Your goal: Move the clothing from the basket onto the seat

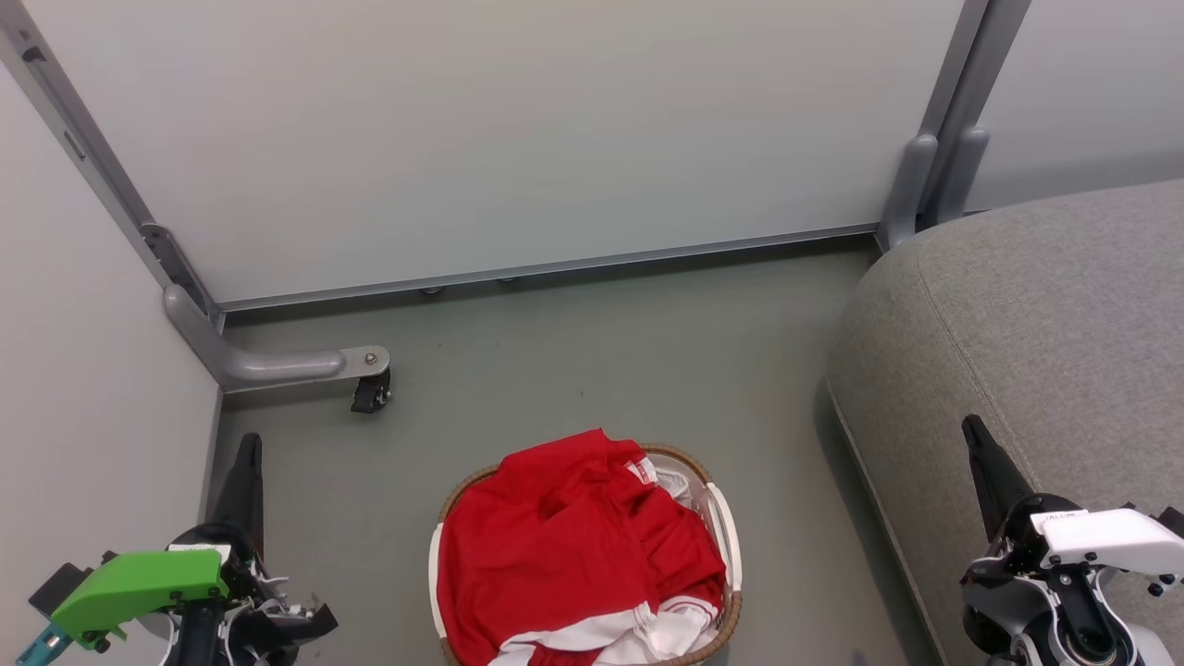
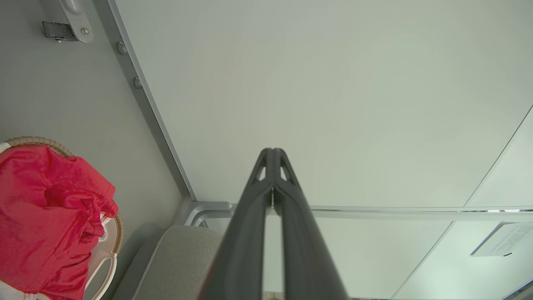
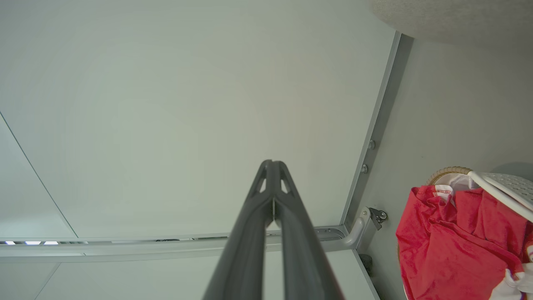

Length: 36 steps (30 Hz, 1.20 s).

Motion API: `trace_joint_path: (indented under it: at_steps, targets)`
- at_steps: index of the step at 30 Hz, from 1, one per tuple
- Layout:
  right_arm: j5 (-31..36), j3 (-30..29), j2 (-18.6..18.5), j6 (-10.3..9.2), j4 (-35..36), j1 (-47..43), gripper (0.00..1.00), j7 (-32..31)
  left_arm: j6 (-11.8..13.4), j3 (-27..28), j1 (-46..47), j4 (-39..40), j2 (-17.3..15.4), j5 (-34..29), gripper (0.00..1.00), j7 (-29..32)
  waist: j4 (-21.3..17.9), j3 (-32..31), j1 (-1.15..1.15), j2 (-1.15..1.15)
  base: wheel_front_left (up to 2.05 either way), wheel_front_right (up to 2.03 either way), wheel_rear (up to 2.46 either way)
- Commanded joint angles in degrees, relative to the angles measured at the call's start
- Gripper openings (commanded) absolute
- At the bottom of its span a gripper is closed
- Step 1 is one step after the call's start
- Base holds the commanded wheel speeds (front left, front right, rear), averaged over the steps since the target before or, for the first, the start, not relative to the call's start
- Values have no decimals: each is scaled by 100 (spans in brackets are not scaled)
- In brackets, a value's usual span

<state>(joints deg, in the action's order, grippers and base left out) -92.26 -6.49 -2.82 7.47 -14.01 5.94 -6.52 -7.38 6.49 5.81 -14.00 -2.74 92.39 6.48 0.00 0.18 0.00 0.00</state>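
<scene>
Two claws, both parked. The left claw [image 1: 246, 458] and right claw [image 1: 976, 439] have their fingers pressed together with nothing in them, and they point at the wall panel [image 1: 509, 139], not at the load. My read is a rest pose, with the first pick not yet begun.

The clothing [image 1: 564, 536] is heaped above the rim of the basket [image 1: 731, 546], which sits on the floor [image 1: 601, 370] between the claws, inboard of each. With the pile that high, a top grab should work without reaching down the sides.

The seat [image 1: 1036, 314] lies under and outboard of the right claw, just beside the basket, so I'd call it a short carry.

- **Left side:** the caster foot [image 1: 370, 393] is ahead of the left claw, with a partition close on its outer side, so swing room there is tight.
- **Basket edge:** white cloth shows there, and I can't tell garment from liner. Snag risk.
</scene>
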Motion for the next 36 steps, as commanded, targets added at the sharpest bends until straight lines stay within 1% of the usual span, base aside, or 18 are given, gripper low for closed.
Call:
trace_joint_path:
  at_steps: [1,36]
  targets:
    - [15,-4,-18,5,6,55,0,8,-22,4,81,5,-29,-42,0,1,0,0,0,0,0,0,0]
    - [14,-3,-18,5,6,55,0,8,-22,4,81,5,-29,-41,0,1,0,0,0,0,0,0,0]
